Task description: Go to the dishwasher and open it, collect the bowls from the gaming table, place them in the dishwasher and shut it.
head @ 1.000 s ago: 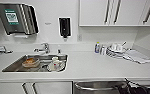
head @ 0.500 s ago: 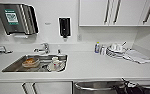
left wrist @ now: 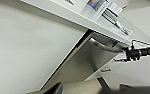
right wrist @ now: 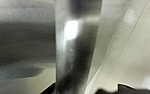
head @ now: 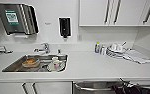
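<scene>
White kitchen desk [head: 91,66] runs wall to wall, with a sink [head: 36,63] full of crockery and stacked plates [head: 116,51] near the corner. Below its front edge sits the dishwasher [head: 98,87], its steel front and bar handle [head: 96,88] just under the desk. The right gripper [head: 127,88] hovers at that handle, which looms large in the right wrist view [right wrist: 73,45]; whether its jaws are closed on it I cannot tell. Likely a stiff, sprung, weighty door with a slippery bar: best taken mid-bar.
</scene>
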You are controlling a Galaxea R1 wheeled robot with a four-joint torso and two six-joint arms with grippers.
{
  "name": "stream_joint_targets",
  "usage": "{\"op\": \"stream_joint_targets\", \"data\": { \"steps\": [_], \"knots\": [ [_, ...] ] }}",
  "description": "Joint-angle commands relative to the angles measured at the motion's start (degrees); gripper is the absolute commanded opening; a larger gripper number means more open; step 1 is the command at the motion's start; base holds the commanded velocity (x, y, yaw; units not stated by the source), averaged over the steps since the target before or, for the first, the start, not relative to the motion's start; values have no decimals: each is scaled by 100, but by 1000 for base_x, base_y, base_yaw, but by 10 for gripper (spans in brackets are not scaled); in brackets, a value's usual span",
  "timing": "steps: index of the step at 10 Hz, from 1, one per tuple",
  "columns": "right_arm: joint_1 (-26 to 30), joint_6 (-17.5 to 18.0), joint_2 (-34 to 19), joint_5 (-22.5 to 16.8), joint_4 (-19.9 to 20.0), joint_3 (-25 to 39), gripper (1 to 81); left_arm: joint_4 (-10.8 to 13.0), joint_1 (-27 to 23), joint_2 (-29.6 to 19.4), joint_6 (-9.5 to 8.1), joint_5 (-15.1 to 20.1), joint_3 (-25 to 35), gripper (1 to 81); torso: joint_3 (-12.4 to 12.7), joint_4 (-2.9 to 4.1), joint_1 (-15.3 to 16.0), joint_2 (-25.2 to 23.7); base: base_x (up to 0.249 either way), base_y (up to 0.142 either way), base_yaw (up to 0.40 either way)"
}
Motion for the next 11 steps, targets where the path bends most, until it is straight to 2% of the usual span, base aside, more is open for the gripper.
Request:
{"op": "stream_joint_targets", "data": {
  "steps": [1, 3, 9, 10, 11],
  "knots": [
    [295, -23, -362, -1261, -85, 165, 811, 33, -432, -293, -12, -24, 91, 811, 0, 0, 0, 0, 0, 0, 0],
    [295, -31, -397, -1261, -85, 192, 811, 33, -432, -302, -12, -68, 100, 811, 0, 0, 0, 2, 0, 0, 0],
    [216, -13, -362, -1226, -50, 192, 811, 33, -425, -302, -12, -68, 100, 811, 0, 0, 5, 6, -89, 0, 0],
    [76, 38, -353, -1147, 2, 122, 811, 42, -432, -302, -12, -68, 109, 811, 0, 0, 5, 6, -96, 0, 0],
    [-48, 273, -353, -966, 47, 86, 811, 42, -425, -293, -12, -68, 109, 811, 0, 0, 5, 6, -96, 0, 0]
  ]
}}
